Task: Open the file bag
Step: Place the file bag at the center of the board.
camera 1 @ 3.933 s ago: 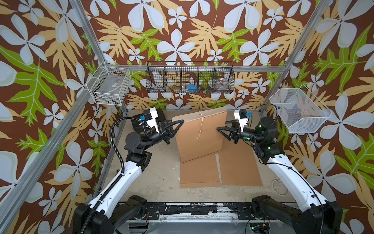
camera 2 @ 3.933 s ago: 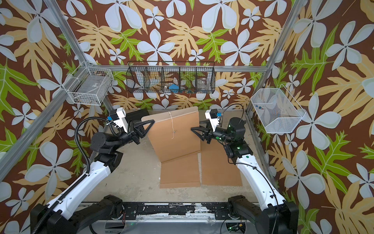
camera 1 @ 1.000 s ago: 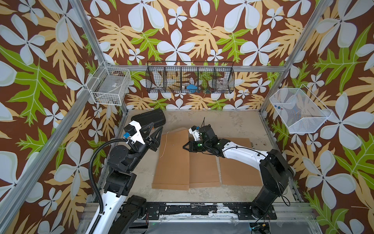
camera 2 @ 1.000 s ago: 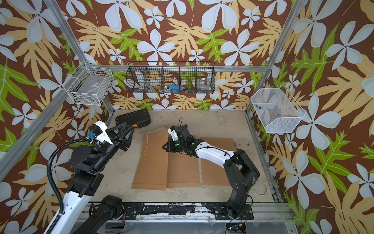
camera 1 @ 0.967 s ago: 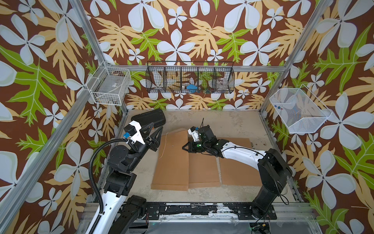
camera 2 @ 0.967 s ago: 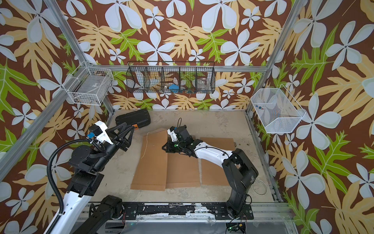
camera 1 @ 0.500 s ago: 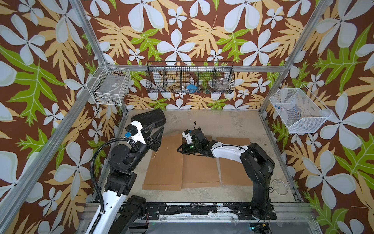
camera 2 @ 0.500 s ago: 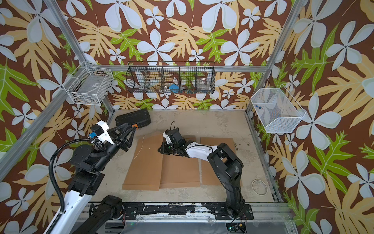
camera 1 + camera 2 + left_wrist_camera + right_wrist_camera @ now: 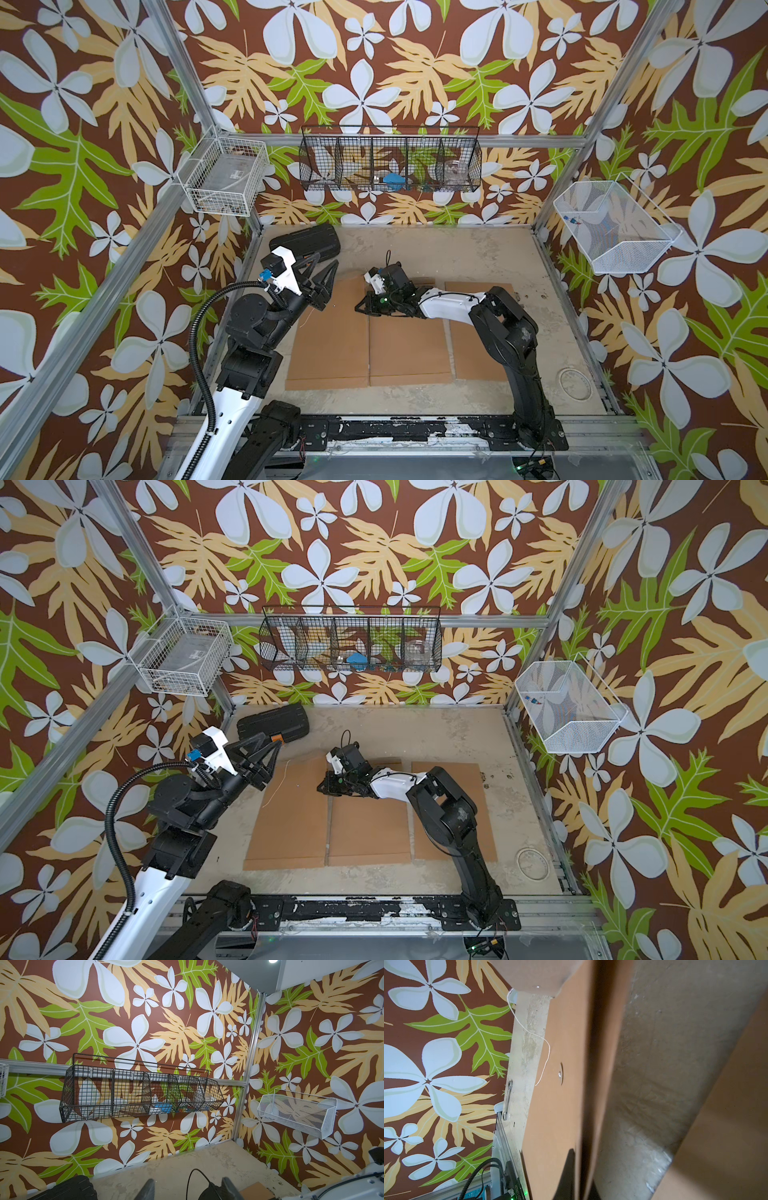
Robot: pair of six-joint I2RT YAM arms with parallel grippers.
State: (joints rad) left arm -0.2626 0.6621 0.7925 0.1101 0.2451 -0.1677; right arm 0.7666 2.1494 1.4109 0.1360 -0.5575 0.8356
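The brown file bag (image 9: 328, 345) (image 9: 291, 825) lies flat on the table, leftmost of three brown sheets. In the right wrist view the file bag (image 9: 556, 1105) shows a round button (image 9: 560, 1073), a loose white string (image 9: 529, 1032) and a flap (image 9: 529, 976) standing off its top. My right gripper (image 9: 359, 308) (image 9: 321, 789) (image 9: 583, 1184) lies low over the bag's far right corner, shut on the paper's right edge. My left gripper (image 9: 328, 262) (image 9: 273, 739) (image 9: 188, 1188) hangs open above the bag's far left corner, holding nothing.
Two more brown sheets (image 9: 409, 349) (image 9: 478, 332) lie to the right. A black case (image 9: 305, 247) sits at the back left, a wrench (image 9: 507, 1101) by the left table edge, a clear ring (image 9: 575, 378) at front right. Wire baskets (image 9: 390, 164) hang on the walls.
The bag, held upright by both grippers earlier, now lies flat. Over the last second my right gripper has dragged it leftward, with the arm folding in. The left arm has moved aside and opened its gripper since earlier.
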